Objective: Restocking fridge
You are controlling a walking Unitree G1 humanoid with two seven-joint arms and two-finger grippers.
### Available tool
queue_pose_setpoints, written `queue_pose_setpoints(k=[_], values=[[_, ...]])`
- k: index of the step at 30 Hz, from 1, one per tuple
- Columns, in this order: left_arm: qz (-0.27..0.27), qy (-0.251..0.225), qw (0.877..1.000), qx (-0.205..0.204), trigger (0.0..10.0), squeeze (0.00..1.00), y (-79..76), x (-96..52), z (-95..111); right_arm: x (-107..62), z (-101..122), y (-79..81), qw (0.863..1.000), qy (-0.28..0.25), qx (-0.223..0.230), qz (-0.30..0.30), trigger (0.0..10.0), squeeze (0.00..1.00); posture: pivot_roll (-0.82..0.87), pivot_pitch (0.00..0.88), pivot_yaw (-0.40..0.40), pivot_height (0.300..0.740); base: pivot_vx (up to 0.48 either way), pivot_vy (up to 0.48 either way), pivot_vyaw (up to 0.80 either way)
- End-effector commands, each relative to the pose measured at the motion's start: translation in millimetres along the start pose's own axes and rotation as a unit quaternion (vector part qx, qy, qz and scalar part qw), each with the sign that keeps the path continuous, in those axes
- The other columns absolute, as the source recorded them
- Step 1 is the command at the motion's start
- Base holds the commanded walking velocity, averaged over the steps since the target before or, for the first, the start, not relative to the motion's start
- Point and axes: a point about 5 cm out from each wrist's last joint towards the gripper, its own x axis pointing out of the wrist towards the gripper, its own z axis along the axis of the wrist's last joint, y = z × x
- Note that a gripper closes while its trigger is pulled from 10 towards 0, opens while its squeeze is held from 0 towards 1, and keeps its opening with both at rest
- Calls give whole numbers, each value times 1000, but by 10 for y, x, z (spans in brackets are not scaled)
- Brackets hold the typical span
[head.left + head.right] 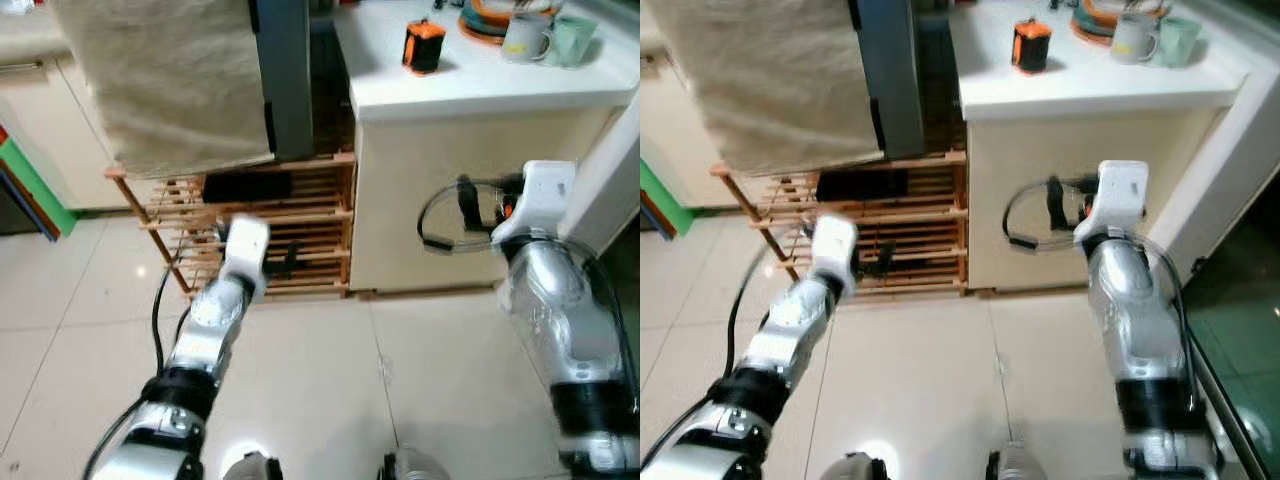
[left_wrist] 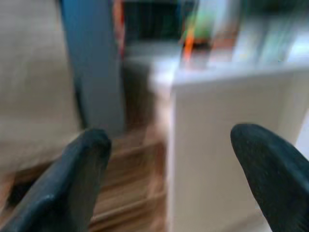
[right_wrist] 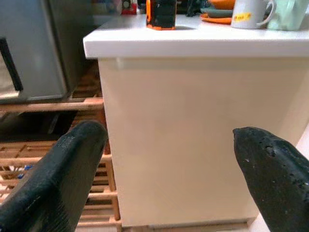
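Note:
A small grey fridge (image 1: 286,80) stands on a wooden slatted rack (image 1: 310,215), its door shut and a beige cloth (image 1: 170,80) draped over its left part. My left gripper (image 2: 171,145) points forward, level, at about counter-top height, open and empty. My right gripper (image 3: 169,140) is open and empty too, held close to the cream front of a white counter (image 1: 480,95). On the counter stands an orange and black container (image 1: 423,46), at about the same height as both grippers.
A white mug (image 1: 525,38), a pale green mug (image 1: 573,40) and stacked orange plates (image 1: 485,22) sit at the counter's back. A white panel (image 1: 610,190) rises to the right of my right arm. Pale floor tiles (image 1: 330,370) lie below.

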Motion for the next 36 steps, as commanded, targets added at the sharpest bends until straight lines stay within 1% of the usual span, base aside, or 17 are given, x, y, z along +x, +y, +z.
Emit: queue_pose_setpoints(k=[1,2,4,5,9,13,16,17,18,22,31,32,33,35,36], values=[[12,13,999,-40,10000,0,60,-91,-37,-8,90,-68,999,-29,-19,-19,10000,0,-166,0,49,697,0,0,0],[5,13,999,-39,10000,0,35,-93,-35,-20,56,-77,999,-25,-19,-22,10000,0,-166,0,49,697,0,240,-431],[-5,26,1000,-13,10000,0,6,-94,-71,-30,10,-84,999,-21,-12,-26,10000,0,-162,0,43,697,0,465,-594],[-9,27,1000,-8,10000,0,-5,-66,-74,-26,-7,-58,1000,-20,-11,-17,10000,0,-163,0,43,697,0,461,-563],[-18,36,999,-9,10000,0,-24,-55,16,7,4,50,999,-36,-13,3,10000,0,-163,0,45,697,0,458,-547],[-26,45,999,-8,10000,0,-54,-55,13,30,19,90,999,-44,-21,7,10000,0,-163,0,45,697,0,428,-272],[-13,59,998,-4,10000,0,-40,-73,-38,45,1,116,999,-35,-25,18,10000,0,-164,0,45,697,0,0,0],[-2,66,998,-16,10000,0,-12,-87,-74,45,-10,114,999,-36,-25,19,10000,0,-162,0,42,697,0,0,0],[4,70,997,-18,10000,0,8,-91,-85,45,-20,115,999,-35,-26,21,10000,0,-162,0,42,697,0,0,0],[11,68,997,-23,10000,0,28,-96,-60,46,-35,127,999,-36,-27,25,10000,0,-158,0,39,697,0,298,0],[20,79,997,-8,10000,0,51,-79,-80,62,-53,218,998,-39,-31,39,10000,0,-161,0,46,697,0,480,0],[25,76,997,11,10000,0,58,-72,-68,69,-53,228,998,-40,-32,41,10000,0,-161,0,47,697,0,480,0],[32,85,996,23,10000,0,59,-64,-85,71,-53,232,998,-40,-33,43,10000,0,-161,0,47,697,0,0,0],[35,86,995,23,10000,0,56,-58,-92,73,-53,239,998,-41,-33,45,10000,0,-162,0,48,697,0,0,0],[32,79,996,12,10000,0,46,-54,-81,75,-53,247,997,-41,-35,47,10000,0,-162,0,48,697,0,0,0]])
